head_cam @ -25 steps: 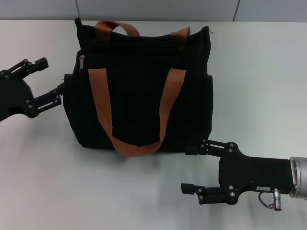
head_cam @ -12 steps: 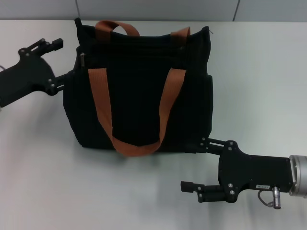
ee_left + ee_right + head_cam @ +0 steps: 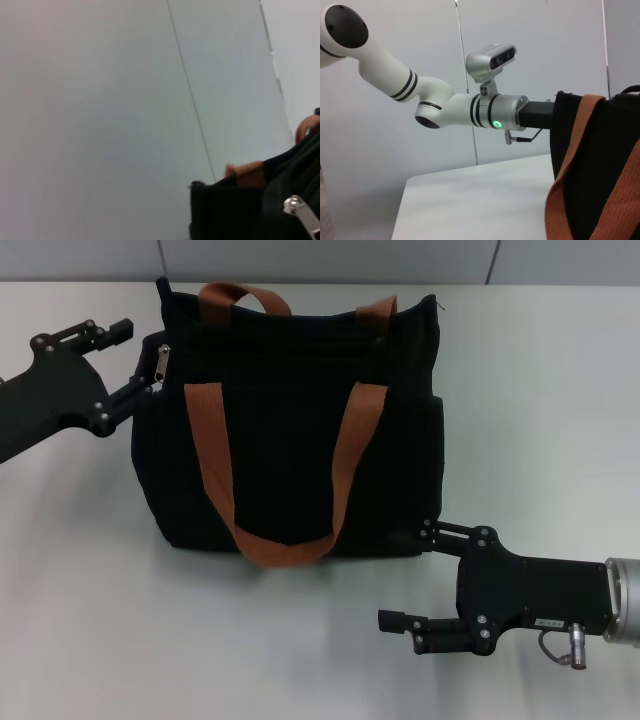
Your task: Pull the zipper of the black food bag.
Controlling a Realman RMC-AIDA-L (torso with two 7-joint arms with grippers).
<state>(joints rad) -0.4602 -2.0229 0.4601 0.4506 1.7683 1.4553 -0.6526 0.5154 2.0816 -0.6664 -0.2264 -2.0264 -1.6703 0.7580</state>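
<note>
Zipper [image 3: 162,362] metal is seen at the far left corner of the black food bag [image 3: 290,440], and its silver tab also shows in the left wrist view [image 3: 301,211]. The left claw [image 3: 128,362] is held at that corner with its fingers spread, one finger up by the rim and the other just beside the tab. Nothing is gripped by it. The bag is stood on the white table [image 3: 540,390], near the middle, with one brown strap [image 3: 280,470] draped over its front. At the near right, the right claw [image 3: 412,580] is held wide open, its far finger touching the bag's near right bottom corner.
</note>
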